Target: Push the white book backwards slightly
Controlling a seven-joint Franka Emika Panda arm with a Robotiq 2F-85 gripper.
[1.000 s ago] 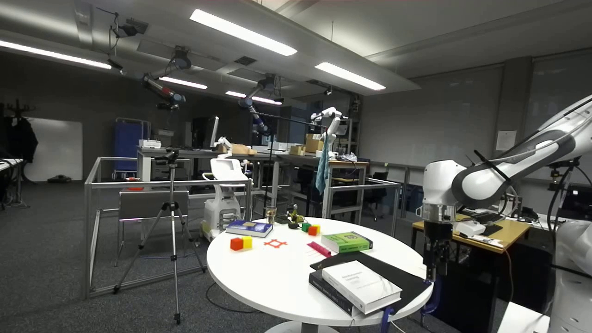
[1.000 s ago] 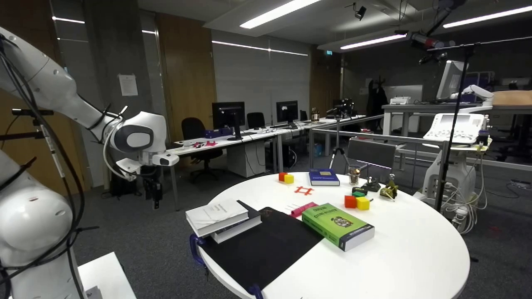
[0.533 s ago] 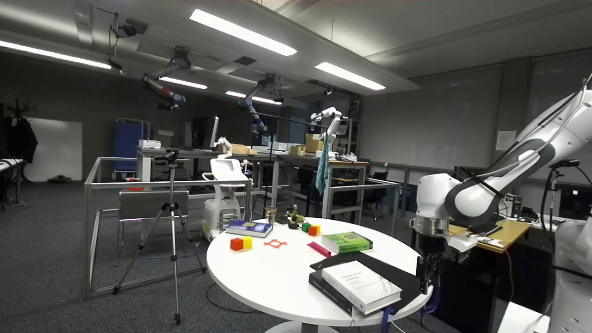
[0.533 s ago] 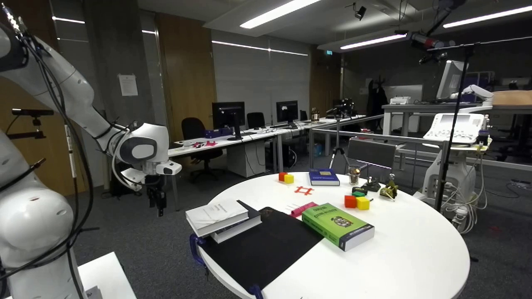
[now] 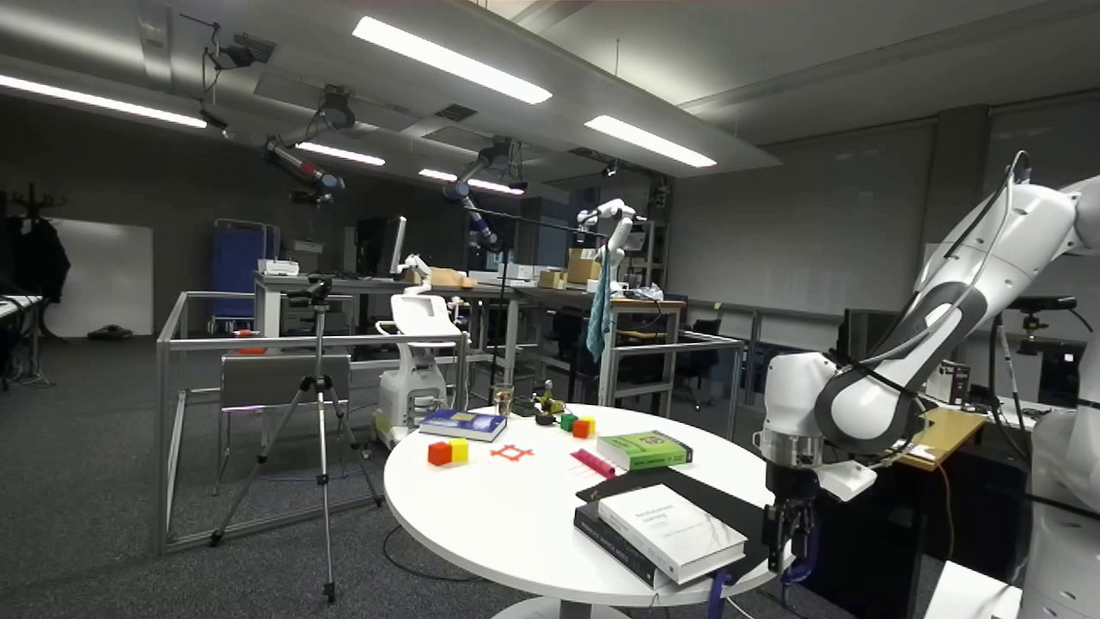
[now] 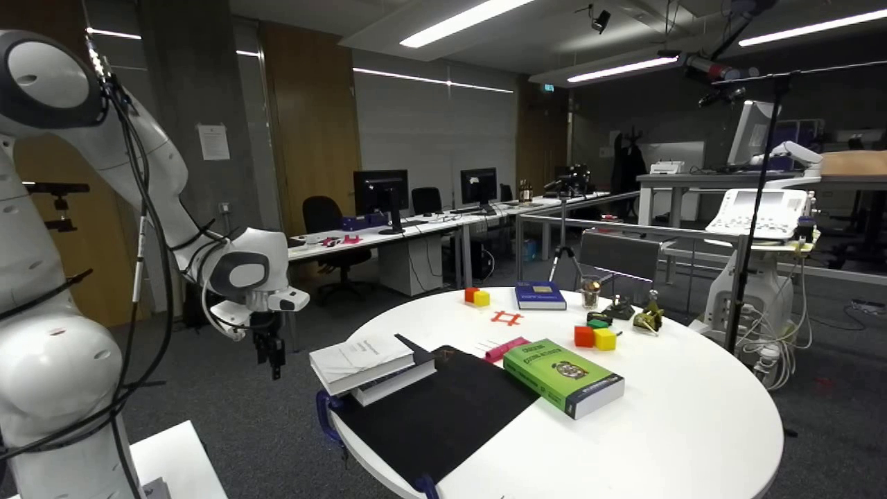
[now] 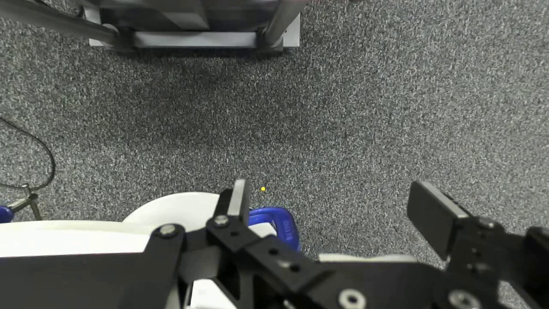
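Observation:
The white book (image 5: 670, 529) lies flat on top of a black book (image 5: 612, 543) near the table's edge. Both also show in an exterior view, the white book (image 6: 360, 360) overhanging the black book (image 6: 402, 380) at the near left of the table. My gripper (image 5: 788, 550) hangs pointing down at the robot's side of the table, apart from the books. In an exterior view the gripper (image 6: 269, 364) is left of the white book, past the table's edge. In the wrist view the gripper (image 7: 328, 204) is open, with floor between its fingers; the white book cannot be made out there.
A black mat (image 6: 443, 409) lies under the books, held by blue clamps (image 6: 327, 416) at the table's rim. One clamp (image 7: 285, 227) shows beside a finger. A green book (image 6: 565, 378), a pink object (image 6: 504, 349), coloured blocks (image 6: 594, 338) and a blue book (image 6: 540, 296) stand farther across the table.
My gripper has moved lower. It has shifted left in one view and slightly right, toward the table, in another. The books have not moved.

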